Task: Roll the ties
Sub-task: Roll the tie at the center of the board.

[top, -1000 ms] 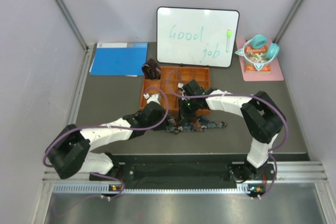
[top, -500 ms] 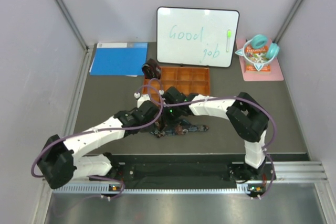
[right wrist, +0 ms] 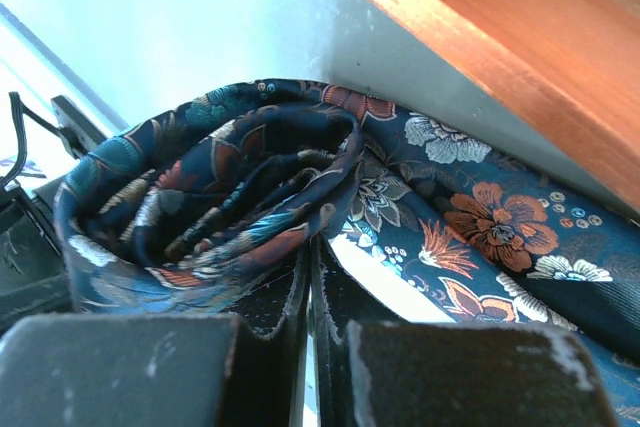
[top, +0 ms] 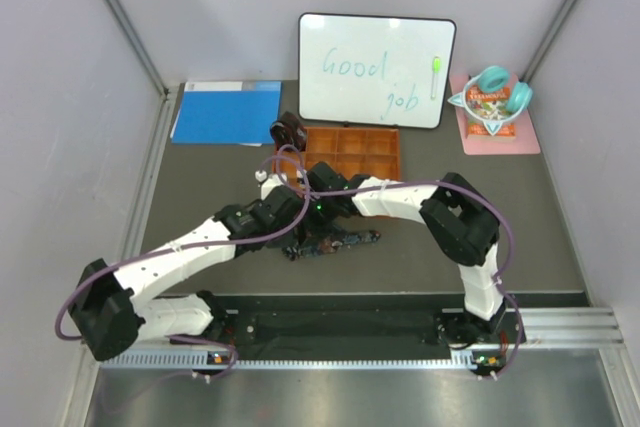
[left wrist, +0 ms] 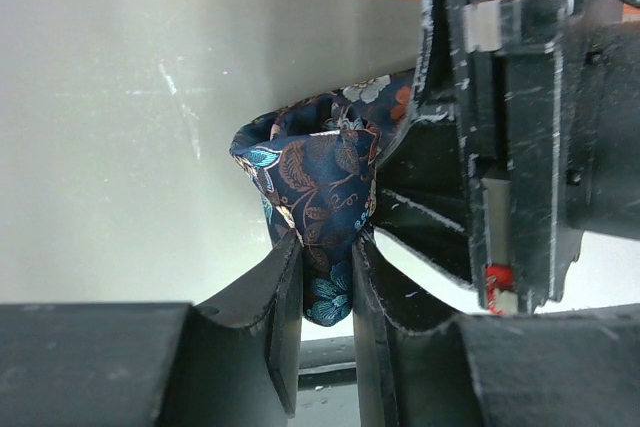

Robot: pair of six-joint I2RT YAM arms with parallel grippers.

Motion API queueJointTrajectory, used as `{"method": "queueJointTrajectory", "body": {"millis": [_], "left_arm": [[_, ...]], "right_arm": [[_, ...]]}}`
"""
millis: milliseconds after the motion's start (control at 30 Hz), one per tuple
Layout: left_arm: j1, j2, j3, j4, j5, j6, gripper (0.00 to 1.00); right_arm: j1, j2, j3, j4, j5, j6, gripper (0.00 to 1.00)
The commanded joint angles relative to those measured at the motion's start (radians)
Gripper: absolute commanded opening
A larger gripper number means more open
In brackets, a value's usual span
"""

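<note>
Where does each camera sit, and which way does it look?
Top external: above and behind, looking down at the table; left arm and right arm show.
Left wrist: on the left end effector, looking along its fingers, which pinch the floral tie.
Right wrist: behind the shut right end effector, facing the tie's coil and orange tray.
Shared: both wrist views show that tie and tray.

My left tool (left wrist: 325, 259) pinches the navy floral tie (left wrist: 318, 182), half coiled on the tabletop (left wrist: 120, 147), its tail trailing right. The maroon tie (top: 288, 132) sits rolled farther back.
</note>
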Motion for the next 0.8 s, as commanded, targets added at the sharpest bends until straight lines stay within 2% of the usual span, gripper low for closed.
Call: {"method": "queueJointTrajectory", "body": {"millis": [0, 433, 767], "left_arm": [[-0.023, 0.057, 0.052, 0.078, 0.020, -0.004, 0.20], [-0.084, 0.223, 0.071, 0.152, 0.008, -0.012, 0.19], [-0.107, 0.275, 0.061, 0.180, 0.004, -0.022, 0.19]], "right_arm": [[0.016, 0.015, 0.041, 0.033, -0.019, 0.003, 0.00], [0.007, -0.028, -0.010, -0.021, 0.033, -0.040, 0.00], [-0.078, -0.172, -0.092, -0.151, 0.131, -0.107, 0.00]]}}
